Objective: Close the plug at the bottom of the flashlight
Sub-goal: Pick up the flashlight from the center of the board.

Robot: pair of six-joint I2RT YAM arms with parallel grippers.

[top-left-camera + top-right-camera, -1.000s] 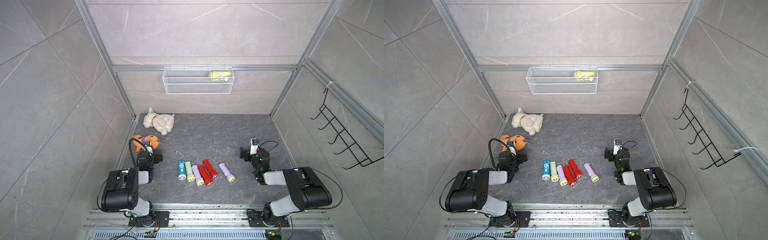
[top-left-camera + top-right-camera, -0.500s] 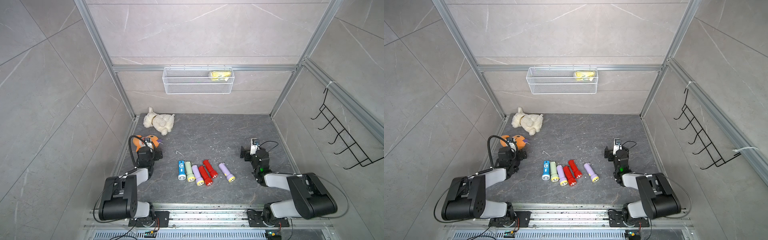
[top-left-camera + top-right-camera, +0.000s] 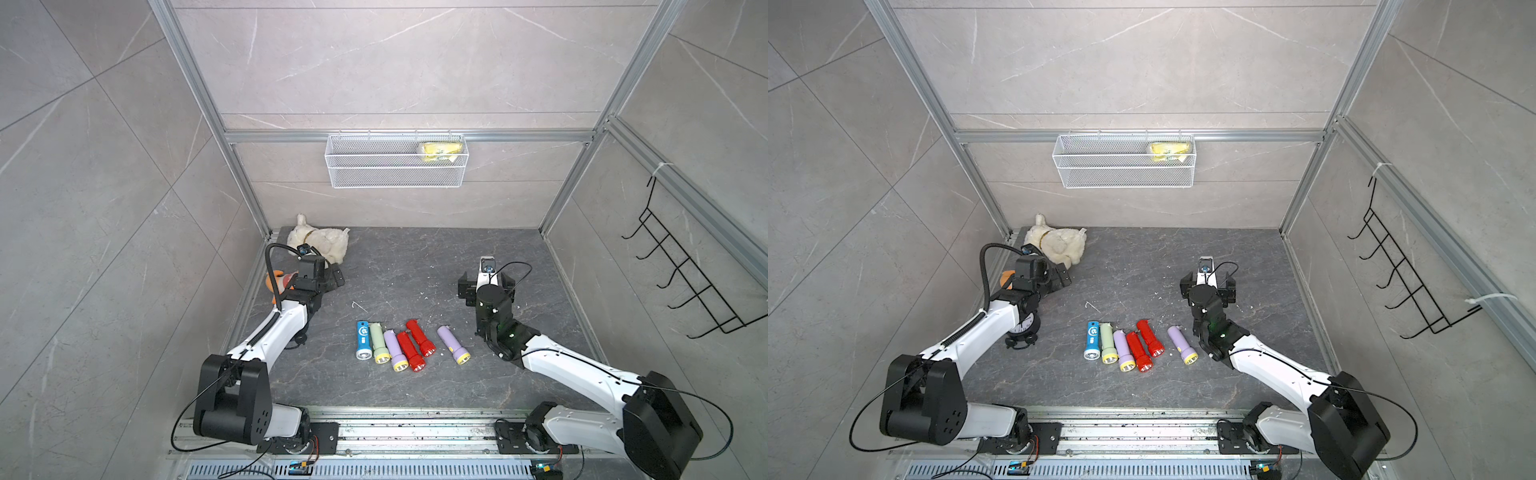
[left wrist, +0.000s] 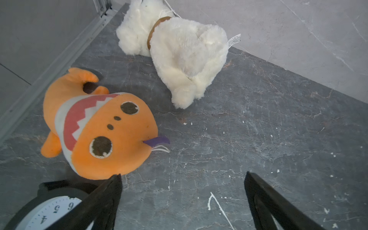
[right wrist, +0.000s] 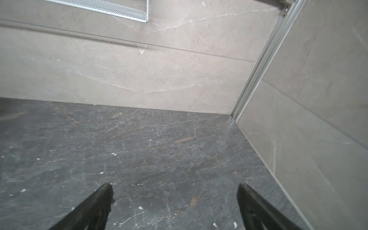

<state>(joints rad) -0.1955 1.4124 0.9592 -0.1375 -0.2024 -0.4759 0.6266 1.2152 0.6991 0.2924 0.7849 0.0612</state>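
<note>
Left gripper (image 4: 182,174), right gripper (image 5: 174,184): outstretched, agape, empty

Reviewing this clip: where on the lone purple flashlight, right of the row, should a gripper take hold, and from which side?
Grip the lone purple flashlight across its plain barrel, coming straight down from above. It lies flat, yellow head toward the robot, with bare floor on both long sides, so open jaws should fit. The open right gripper is nearer.

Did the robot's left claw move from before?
Yes. The left gripper has moved toward the back wall, ending nearer the white plush toy.
</note>
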